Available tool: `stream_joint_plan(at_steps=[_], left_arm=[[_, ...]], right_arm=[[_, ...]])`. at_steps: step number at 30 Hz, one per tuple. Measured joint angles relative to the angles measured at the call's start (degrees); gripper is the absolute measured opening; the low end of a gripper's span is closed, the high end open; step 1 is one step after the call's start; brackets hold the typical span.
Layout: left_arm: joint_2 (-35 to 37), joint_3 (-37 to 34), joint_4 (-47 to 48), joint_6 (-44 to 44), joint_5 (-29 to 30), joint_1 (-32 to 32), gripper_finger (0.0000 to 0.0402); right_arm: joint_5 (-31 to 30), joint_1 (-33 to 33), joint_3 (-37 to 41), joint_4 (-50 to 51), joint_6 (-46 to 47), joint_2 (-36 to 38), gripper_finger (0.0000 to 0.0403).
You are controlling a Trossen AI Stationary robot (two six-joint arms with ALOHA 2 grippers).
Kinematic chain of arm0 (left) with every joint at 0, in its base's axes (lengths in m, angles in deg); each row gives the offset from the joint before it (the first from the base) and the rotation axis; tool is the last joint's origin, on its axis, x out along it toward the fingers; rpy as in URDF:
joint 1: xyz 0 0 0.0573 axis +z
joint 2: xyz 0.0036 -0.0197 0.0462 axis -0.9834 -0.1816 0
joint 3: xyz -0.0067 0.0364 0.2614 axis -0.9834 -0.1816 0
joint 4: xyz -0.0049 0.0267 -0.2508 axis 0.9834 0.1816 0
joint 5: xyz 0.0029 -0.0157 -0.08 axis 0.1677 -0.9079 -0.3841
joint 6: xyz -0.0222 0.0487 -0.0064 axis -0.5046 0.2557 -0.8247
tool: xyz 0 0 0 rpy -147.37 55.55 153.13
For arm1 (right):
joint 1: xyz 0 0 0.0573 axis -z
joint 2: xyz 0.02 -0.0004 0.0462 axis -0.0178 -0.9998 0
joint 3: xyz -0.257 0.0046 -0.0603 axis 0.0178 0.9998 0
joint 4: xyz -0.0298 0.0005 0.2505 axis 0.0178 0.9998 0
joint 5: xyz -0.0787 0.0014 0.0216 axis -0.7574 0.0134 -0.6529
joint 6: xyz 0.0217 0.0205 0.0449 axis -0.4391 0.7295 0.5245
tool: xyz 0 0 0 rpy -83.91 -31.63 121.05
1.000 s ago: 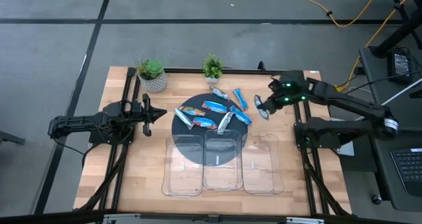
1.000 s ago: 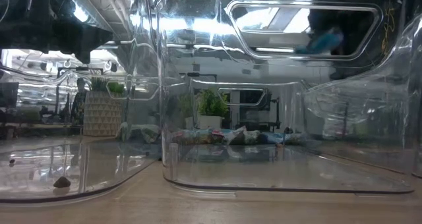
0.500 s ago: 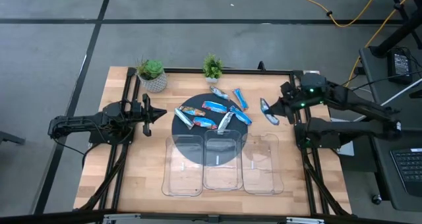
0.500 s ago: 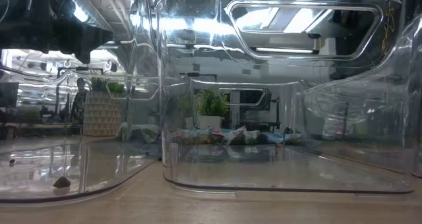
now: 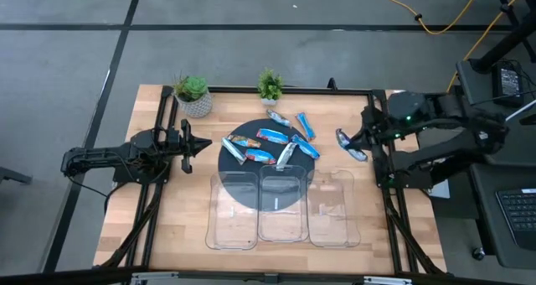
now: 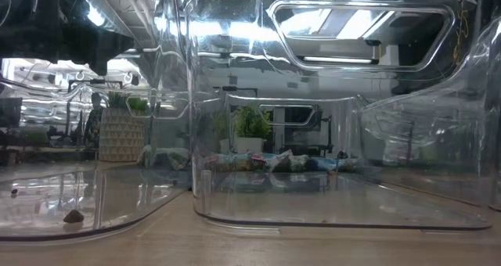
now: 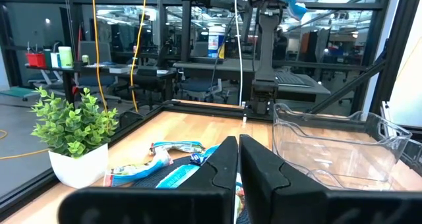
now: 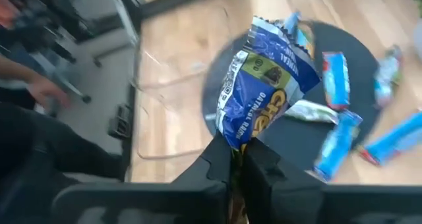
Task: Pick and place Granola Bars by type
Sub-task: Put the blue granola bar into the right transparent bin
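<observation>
Several granola bars, mostly blue, lie flat on a dark round mat at the table's middle; the left wrist view shows them too. My right gripper hovers near the table's right edge, beyond the right tray, shut on one blue bar with a yellow-green mark. My left gripper waits shut, left of the mat. My right gripper pinches the blue bar between its two fingers near its middle. The bar is lifted clear of the table and sticks out past the fingertips. In the high view it points toward the mat.
Three clear plastic trays stand side by side at the near side of the mat; they fill the low view. Two small potted plants stand at the far edge. Black frame rails run along both table sides.
My right gripper has carried the blue bar away from the mat toward the table's right edge, the arm folding back. The bar showed high in the low view a second ago and has since left it. The gripper has stayed shut on it.
</observation>
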Motion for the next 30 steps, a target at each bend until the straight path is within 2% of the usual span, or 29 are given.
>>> stream_joint_plan(at_steps=[4,11,15,25,30], left_arm=[[0.00,-0.01,-0.01,0.01,0.00,0.02,0.0009],[0.00,-0.01,-0.01,0.01,0.00,0.00,0.0012],[0.00,-0.01,0.01,0.01,0.00,0.01,0.0008],[0.00,-0.01,0.00,0.01,0.00,0.00,0.0012],[0.00,-0.01,-0.01,-0.01,-0.02,0.00,0.0008]], right_arm=[[-0.48,-3.32,-2.52,3.32,2.49,-4.62,0.0022],[-0.56,-13.22,-2.59,3.74,7.21,-10.80,0.0023],[-4.68,-18.83,-1.84,3.39,7.49,-14.56,0.0022],[-5.18,-24.92,10.97,-5.09,13.23,-21.55,0.0027],[-5.21,-24.92,18.57,-11.93,24.02,-22.21,0.0020]])
